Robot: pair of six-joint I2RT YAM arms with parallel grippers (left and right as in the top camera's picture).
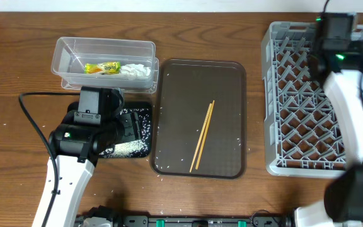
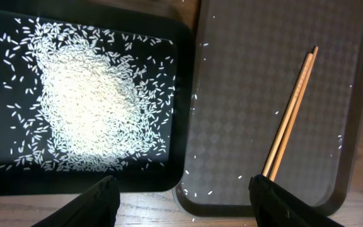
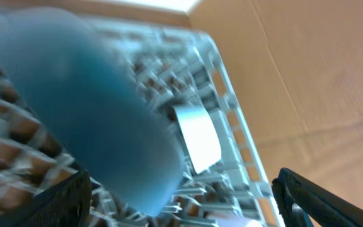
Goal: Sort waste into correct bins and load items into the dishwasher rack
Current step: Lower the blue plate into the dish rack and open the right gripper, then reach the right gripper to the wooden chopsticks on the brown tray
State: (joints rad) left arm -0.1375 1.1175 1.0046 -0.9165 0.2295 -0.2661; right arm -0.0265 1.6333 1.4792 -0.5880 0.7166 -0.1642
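The left gripper (image 2: 184, 203) hangs open and empty above the edge of the black tray (image 2: 181, 126). Right of frame, on the brown serving tray (image 2: 244, 82), lie the chopsticks (image 2: 288, 116). They look light, stiff and prone to rolling, so I'd pinch both mid-length. The right gripper (image 3: 178, 195), over the dishwasher rack (image 1: 295, 107), is too blurred to judge.

The left tool (image 2: 184, 192) hangs with its two dark fingers (image 2: 96, 205) spread wide and nothing between them. Below lies a black tray (image 2: 162, 176) bearing a heap of white rice grains (image 2: 87, 107), with stray grains around it. Just beside it on the wooden table (image 2: 150, 211) sits a brown tray (image 2: 244, 94) holding a pair of wooden chopsticks (image 2: 288, 113) laid side by side, and a few loose grains.
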